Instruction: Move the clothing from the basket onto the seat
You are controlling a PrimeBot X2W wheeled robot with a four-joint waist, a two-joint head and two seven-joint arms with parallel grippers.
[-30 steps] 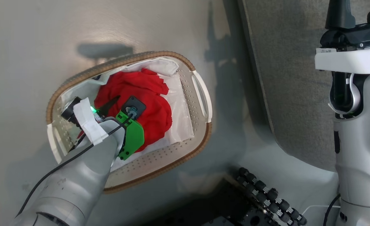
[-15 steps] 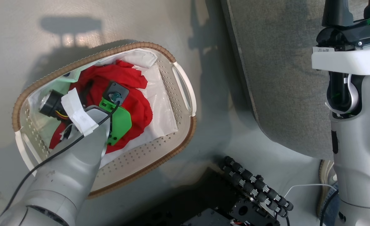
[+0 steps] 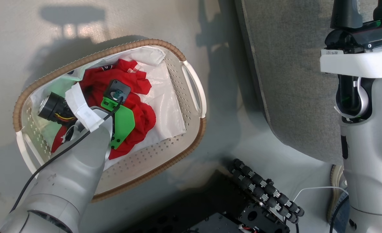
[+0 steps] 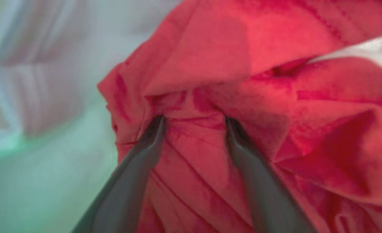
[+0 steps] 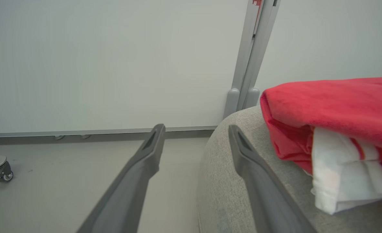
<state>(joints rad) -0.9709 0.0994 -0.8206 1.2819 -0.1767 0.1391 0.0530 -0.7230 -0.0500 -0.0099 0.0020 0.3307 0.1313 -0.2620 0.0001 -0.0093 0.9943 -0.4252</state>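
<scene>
- Red soft fabric clothing [image 3: 136, 106] is lying crumpled inside the oval cream-white perforated plastic basket [image 3: 145, 163] with a brown woven rim, on top of a thin white liner sheet [image 3: 170, 106].
- Compared with one second ago, the head view is showing the basket more to the left, so it is the camera that moved. Even so, the red heap is looking more gathered now. More of the liner sheet is lying bare beside it, and a hem with white print [image 3: 132, 69] is showing at its far edge, where before only plain red was visible.
- The left gripper [image 4: 194, 121] is reaching down into this heap. In the left wrist view its two dark fingers [image 4: 142, 155] are standing well apart. Both tips are pressing into folds of the red cloth, with a ridge of cloth lying between them, and they are not pinching it.
- In the head view the pale left forearm [image 3: 71, 168] and a green plastic wrist mount [image 3: 124, 124] are covering those fingers, above the middle of the clothing.
- The right gripper [image 5: 194, 129] is hanging with its fingers spread and is holding nothing, near the rounded corner of the large grey woven-fabric seat [image 5: 220, 181].
- A second red piece with white lining [image 5: 333, 106] is already lying on that seat, to the right of the fingers in the right wrist view and apart from them.
</scene>
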